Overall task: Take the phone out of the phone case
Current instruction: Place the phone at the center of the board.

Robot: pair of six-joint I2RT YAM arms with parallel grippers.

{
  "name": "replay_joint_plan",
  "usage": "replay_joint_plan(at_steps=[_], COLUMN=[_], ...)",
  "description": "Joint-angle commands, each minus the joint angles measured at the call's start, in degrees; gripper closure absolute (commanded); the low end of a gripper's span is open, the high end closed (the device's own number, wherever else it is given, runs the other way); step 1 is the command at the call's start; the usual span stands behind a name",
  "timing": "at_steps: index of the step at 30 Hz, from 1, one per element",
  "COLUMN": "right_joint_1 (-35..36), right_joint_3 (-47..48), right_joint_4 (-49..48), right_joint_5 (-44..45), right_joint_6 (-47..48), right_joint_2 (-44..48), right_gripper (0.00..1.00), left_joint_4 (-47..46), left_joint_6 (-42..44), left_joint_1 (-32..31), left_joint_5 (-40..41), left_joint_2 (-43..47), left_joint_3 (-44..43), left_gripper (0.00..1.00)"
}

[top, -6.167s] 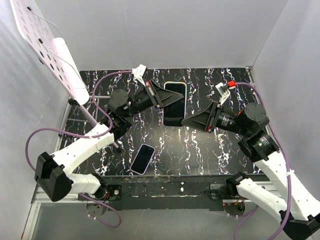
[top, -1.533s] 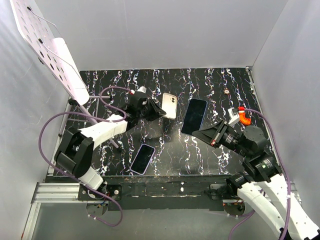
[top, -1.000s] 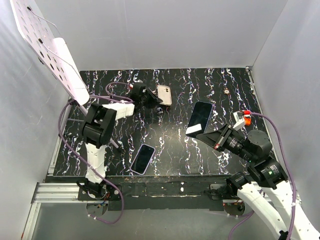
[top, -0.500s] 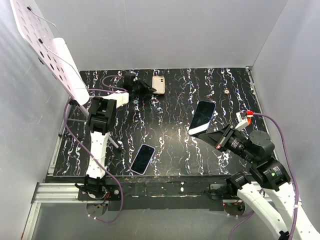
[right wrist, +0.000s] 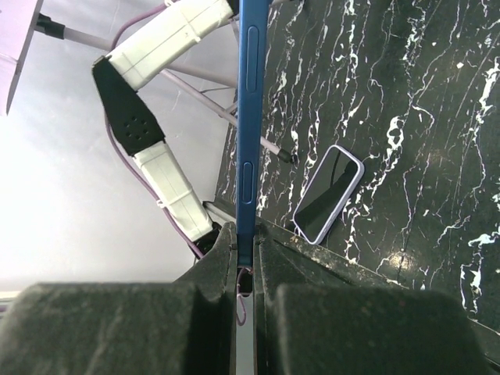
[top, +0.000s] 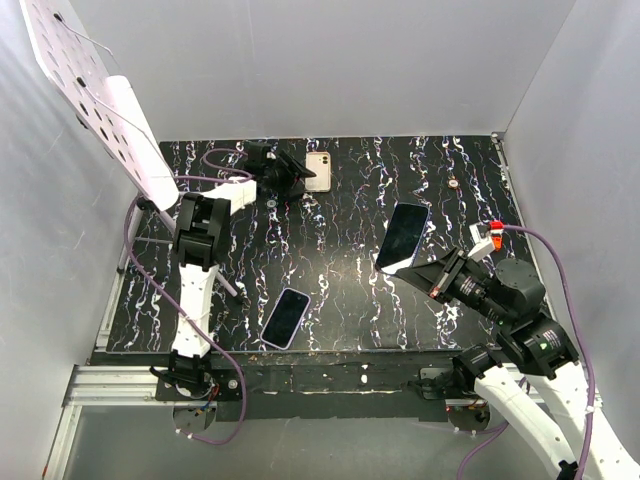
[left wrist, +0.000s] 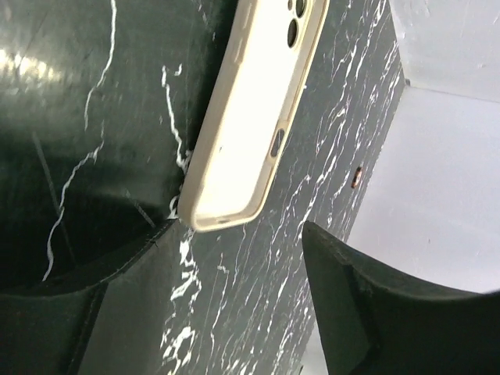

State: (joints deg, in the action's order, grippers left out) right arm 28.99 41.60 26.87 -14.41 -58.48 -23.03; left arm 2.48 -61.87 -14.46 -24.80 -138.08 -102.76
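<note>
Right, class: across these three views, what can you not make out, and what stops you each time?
1. Left wrist view: the cream case loses its camera end to the top edge.
2. Right wrist view: the blue phone is edge-on, so its screen is unseen; the right gripper hides its lower end.
3. Top view: the small object at the far right of the table is too small to name.

Left wrist view: case [left wrist: 250, 117] cut off at upper frame edge. Right wrist view: phone [right wrist: 251, 117] edge-on, top cut off, lower end hidden between right jaws. Top view, upper right: speck [top: 452, 184] too small to identify.
</note>
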Motion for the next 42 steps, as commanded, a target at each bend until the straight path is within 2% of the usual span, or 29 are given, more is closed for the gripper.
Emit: replay_joint_plan(at_steps=[1, 5, 9, 11, 13, 17, 21, 23, 28, 32, 38, 42], right_joint_1=[0.1, 0.0, -0.5, -2.1, -5.4, -14.3, -22.5, -23.9, -24.2, -24.6, -25.7, -26.5], right_joint_3=[0.0, -0.8, 1.4, 2.5, 3.7, 8.4, 21.5, 28.7, 45.8, 55.6, 70.3, 82.8], right_joint_4=[-6.2, -4.5, 1.2, 0.6, -2.2, -10.9, -10.7, -8.3, -4.7, -5.7, -1.0, 10.2], right_joint_5=[0.5, 3.6, 16.8, 18.1, 15.2, 1.2, -11.9, -14.1, -23.2, -24.6, -25.4, -23.3], right_joint_6=[0.5, 2.9, 13.8, 18.1, 21.5, 26.9, 31.7, 34.7, 36.7, 33.8, 34.3, 40.9], right_joint_2=[-0.2, -2.1, -8.4, -15.1, -21.6, -36.8, -55.4, -63.1, -80.2, -90.3, -103.6, -113.4], right_gripper=[0.99, 0.99, 0.99, 0.99, 0.99, 0.99, 0.99, 0.99, 0.99, 0.99, 0.99, 0.99], left_joint_4=[3.3, -0.9, -9.4, -14.0, -16.9, -19.2, -24.1, -25.9, -22.3, -19.3, -10.9, -6.4], left_joint_6=[-0.4, -1.9, -5.0, -6.4, -7.0, -6.6, -8.1, -8.2, -3.6, 1.9, 12.1, 18.5], left_joint_1=[0.4, 0.1, -0.7, -1.6, -3.2, -7.4, -11.3, -13.2, -16.6, -18.8, -20.1, -20.1], left_joint_5=[-1.1, -1.5, -6.4, -8.6, -11.1, -13.7, -16.9, -17.0, -16.1, -16.3, -15.3, -17.4], left_joint_2=[9.4, 17.7, 25.8, 28.0, 29.5, 32.1, 34.4, 36.0, 43.1, 46.7, 54.6, 58.4], left_joint_3=[4.8, 15.1, 28.8, 33.8, 36.6, 41.0, 46.1, 49.0, 53.0, 54.1, 55.9, 55.1], left_gripper=[0.36, 0.30, 0.29, 0.29, 0.29, 0.29, 0.29, 0.29, 0.29, 0.29, 0.27, 0.24])
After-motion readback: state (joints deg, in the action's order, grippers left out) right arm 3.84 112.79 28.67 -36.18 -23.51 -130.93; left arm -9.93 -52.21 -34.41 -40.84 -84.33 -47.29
